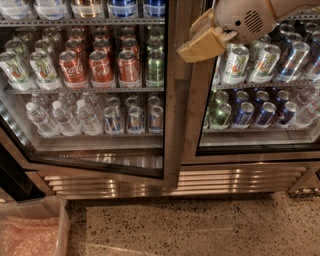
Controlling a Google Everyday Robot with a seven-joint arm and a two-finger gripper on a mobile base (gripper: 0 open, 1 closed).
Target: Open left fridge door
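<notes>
One claw hangs beside the left fridge door, which seems ajar.

The claw is at the top right, in front of the steel post between the doors. Whether it touches the steel cannot be told. Its arm runs out past the upper edge and hides some cans behind the right door. That door is cut off by the right edge. The left door loses its top to the upper edge and its far left side to the left edge. The top-shelf cans show only their bottoms. In the near left corner, a bin is cut by two edges, and its pink contents are too blurred to name.
</notes>
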